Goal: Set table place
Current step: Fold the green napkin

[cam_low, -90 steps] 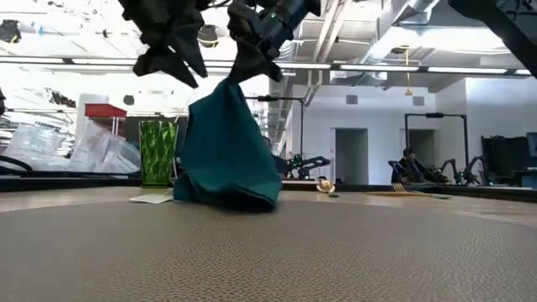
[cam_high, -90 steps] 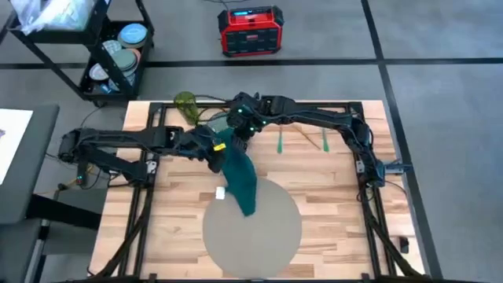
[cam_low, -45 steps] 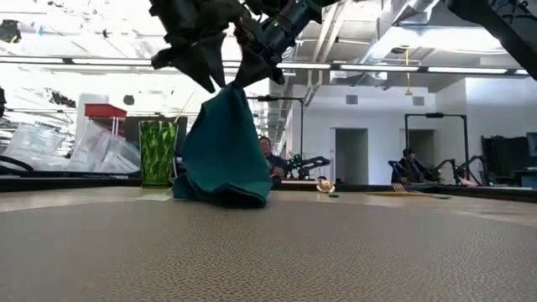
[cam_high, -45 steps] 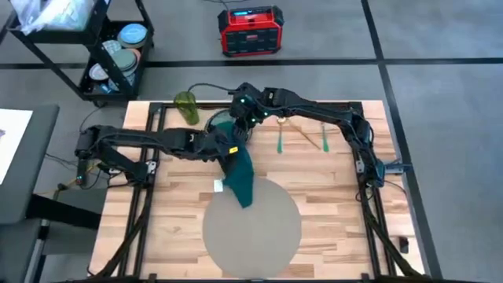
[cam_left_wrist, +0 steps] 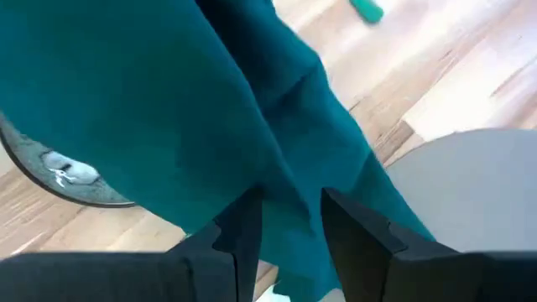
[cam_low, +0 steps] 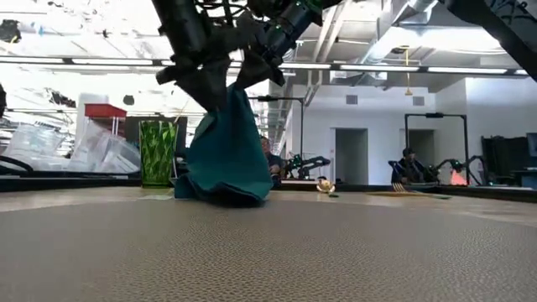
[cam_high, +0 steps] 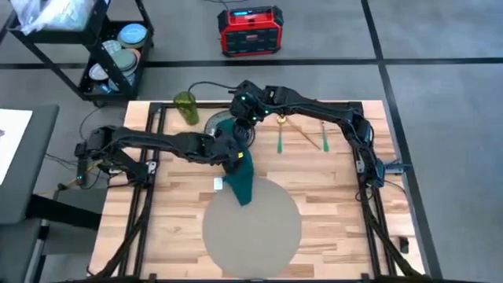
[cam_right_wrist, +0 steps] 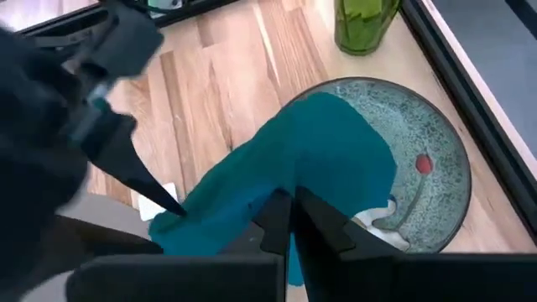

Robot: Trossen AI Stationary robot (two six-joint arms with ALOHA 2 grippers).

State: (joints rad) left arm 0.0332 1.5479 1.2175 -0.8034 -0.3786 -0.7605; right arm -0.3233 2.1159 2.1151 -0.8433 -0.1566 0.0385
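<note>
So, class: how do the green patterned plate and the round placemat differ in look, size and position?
The plate is small, glossy and speckled green; the placemat is much wider, matte grey-beige and plain. The plate sits at the table's far edge, the placemat near the front. The teal napkin drapes across both. Both are round and flat.

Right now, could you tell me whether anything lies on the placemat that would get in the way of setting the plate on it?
Yes. The teal cloth, held up by the right gripper, drapes over the far edge of the placemat. The plate sits beyond it.
</note>
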